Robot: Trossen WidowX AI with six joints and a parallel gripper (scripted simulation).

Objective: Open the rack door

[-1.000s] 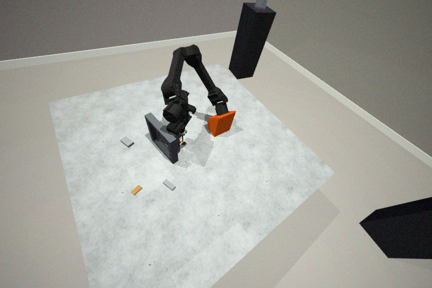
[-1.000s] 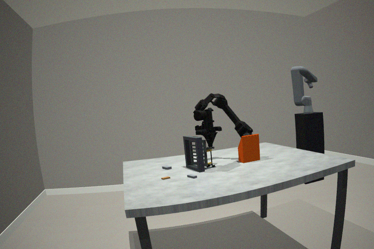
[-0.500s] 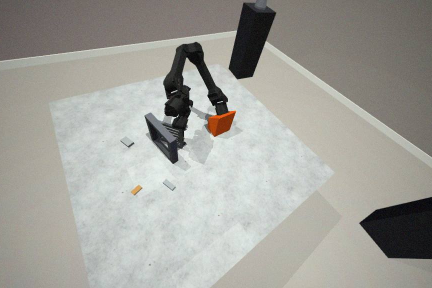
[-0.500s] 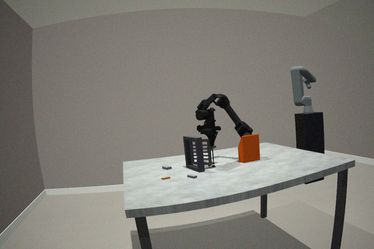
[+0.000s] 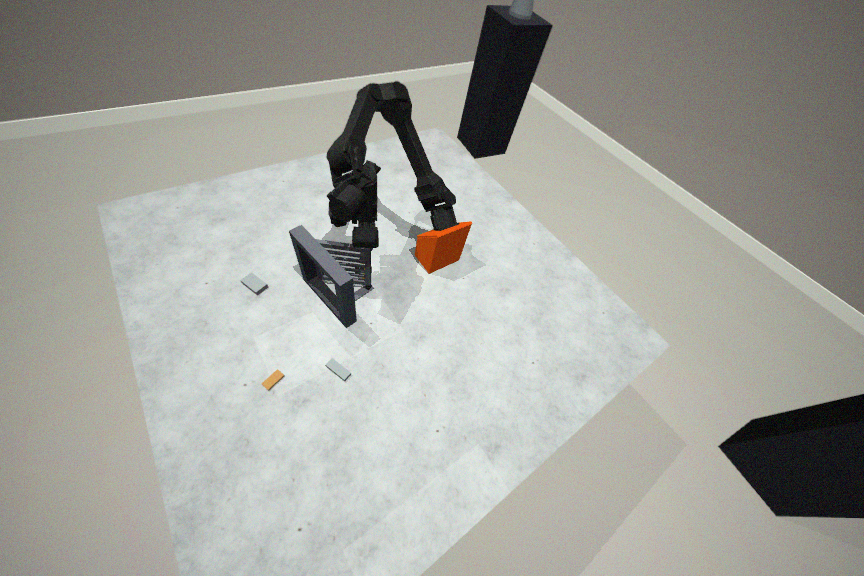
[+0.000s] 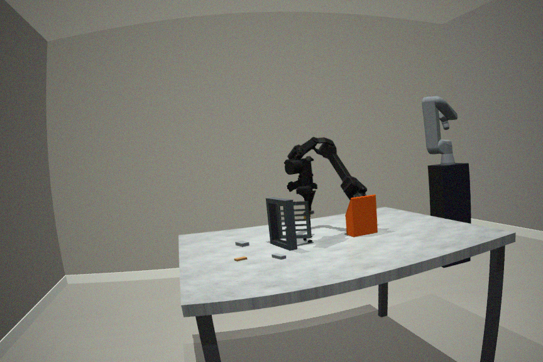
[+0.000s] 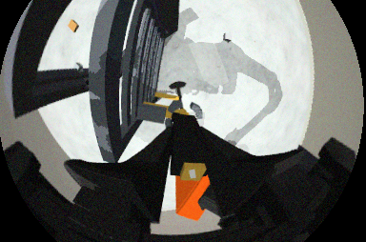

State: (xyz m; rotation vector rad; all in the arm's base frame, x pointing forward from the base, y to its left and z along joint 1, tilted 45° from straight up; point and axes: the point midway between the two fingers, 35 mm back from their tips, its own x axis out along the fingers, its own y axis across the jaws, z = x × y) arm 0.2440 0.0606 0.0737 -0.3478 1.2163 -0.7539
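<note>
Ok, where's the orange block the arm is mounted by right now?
In the top view the orange block stands on the table, right of the rack frame, under the arm's base end.

The table point(image 5: 406, 420) point(image 6: 345, 259), low in the middle of the exterior frame, had a smooth top clouded grey and white like marble, its front edge streaked like grained stone. Its legs point(image 6: 493, 298) looked dark and matt. The block point(image 5: 447, 247) point(image 6: 363, 215) point(image 7: 191, 201), right of centre from above, was flat orange, like matt plastic. The arm point(image 5: 406, 135) point(image 6: 338, 164), upper middle, showed a dull black finish. The frame point(image 5: 348, 301) point(image 6: 290, 225) looked smooth, grey and matt. The pedestal point(image 5: 504, 81) point(image 6: 449, 191), upper right from above, had a plain, dark matt surface.
</note>
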